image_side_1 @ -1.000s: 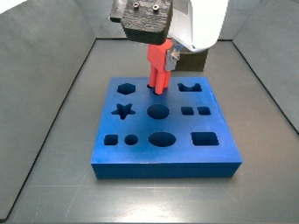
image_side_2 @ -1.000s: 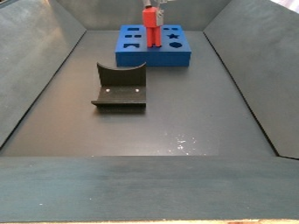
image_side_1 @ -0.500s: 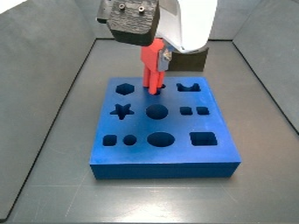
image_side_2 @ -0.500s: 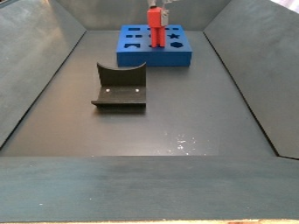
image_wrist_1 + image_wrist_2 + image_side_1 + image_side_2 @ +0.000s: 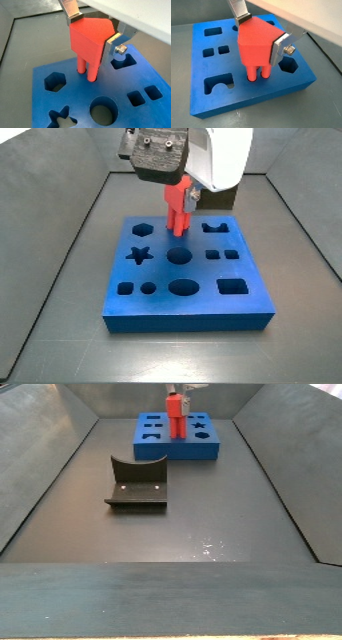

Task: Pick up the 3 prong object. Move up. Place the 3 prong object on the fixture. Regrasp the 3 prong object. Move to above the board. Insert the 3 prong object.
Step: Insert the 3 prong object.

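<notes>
Dark grey floor [image 5: 201, 524], sloped grey side walls [image 5: 47, 474], pale wooden edge [image 5: 171, 636] along the front

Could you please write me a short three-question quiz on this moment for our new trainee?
1. True or false: the gripper is shut on the red 3 prong object.
2. Multiple choice: the prongs point A) up at the gripper, B) down at the blue board, C) sideways at the fixture.
3. Fill in: in a side view the fixture stands on the floor, apart from the board, and holds ____.

Key
1. True: the silver fingers clamp its upper block on two sides.
2. B: in both wrist views the prong tips are at the board's top face.
3. Nothing: its curved notch is bare.
</notes>
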Motion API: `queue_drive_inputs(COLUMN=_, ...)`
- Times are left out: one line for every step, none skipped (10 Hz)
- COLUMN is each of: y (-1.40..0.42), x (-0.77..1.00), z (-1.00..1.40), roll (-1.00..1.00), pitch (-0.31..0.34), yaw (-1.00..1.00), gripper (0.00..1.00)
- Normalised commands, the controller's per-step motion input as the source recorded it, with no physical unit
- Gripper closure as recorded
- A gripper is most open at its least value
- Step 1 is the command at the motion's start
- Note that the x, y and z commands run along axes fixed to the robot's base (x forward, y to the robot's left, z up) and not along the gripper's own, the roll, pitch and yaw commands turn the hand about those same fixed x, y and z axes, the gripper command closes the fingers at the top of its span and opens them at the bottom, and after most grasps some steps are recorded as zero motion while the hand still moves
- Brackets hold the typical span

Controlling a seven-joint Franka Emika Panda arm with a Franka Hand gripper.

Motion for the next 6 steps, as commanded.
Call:
queue_drive_inputs(y=0.00, x=0.00, z=-0.27, roll=0.00, pitch=-0.086, yaw=0.00, gripper=1.00)
queue_drive_inputs(y=0.00, x=0.00, z=-0.31, roll=0.00, pitch=-0.106, yaw=0.00, gripper=1.00)
queue_drive_inputs(y=0.00, x=0.00, z=-0.36, roll=0.00, pitch=-0.131, yaw=0.00, gripper=1.00)
queue_drive_inputs(y=0.00, x=0.00, z=-0.39, roll=0.00, pitch=-0.146, yaw=0.00, gripper=1.00)
queue_drive_inputs(y=0.00, x=0.00, z=-0.43, roll=0.00, pitch=-0.154, yaw=0.00, gripper=1.00)
queue_drive_inputs(y=0.00, x=0.00, z=-0.45, roll=0.00, pitch=-0.163, yaw=0.00, gripper=1.00)
